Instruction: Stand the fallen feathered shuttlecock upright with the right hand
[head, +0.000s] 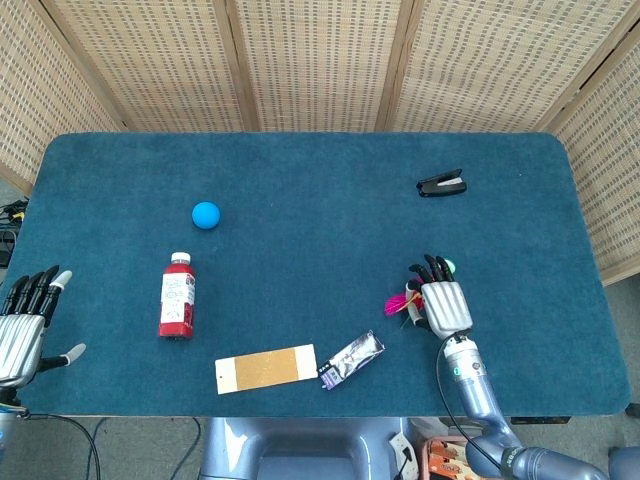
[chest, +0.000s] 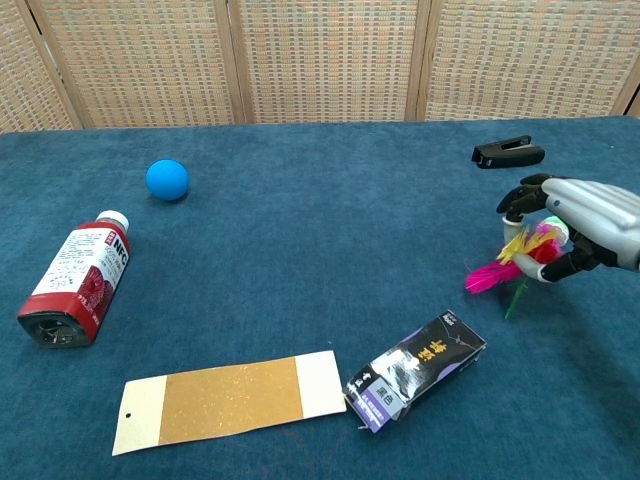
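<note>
The feathered shuttlecock (chest: 505, 267) shows pink, yellow and green feathers and a green-and-white base. My right hand (chest: 578, 228) holds it between thumb and fingers just above the blue table, feathers pointing left and slightly down. In the head view the same right hand (head: 443, 303) covers most of the shuttlecock (head: 398, 302), whose pink feathers stick out on its left. Whether the base touches the cloth is hidden by the hand. My left hand (head: 24, 328) hovers at the table's near left corner with fingers spread and nothing in it.
A black stapler (head: 441, 184) lies beyond the right hand. A dark small box (chest: 416, 369) and a tan card (chest: 226, 398) lie near the front edge. A red bottle (chest: 77, 276) lies on its side at left, with a blue ball (chest: 167, 179) behind it.
</note>
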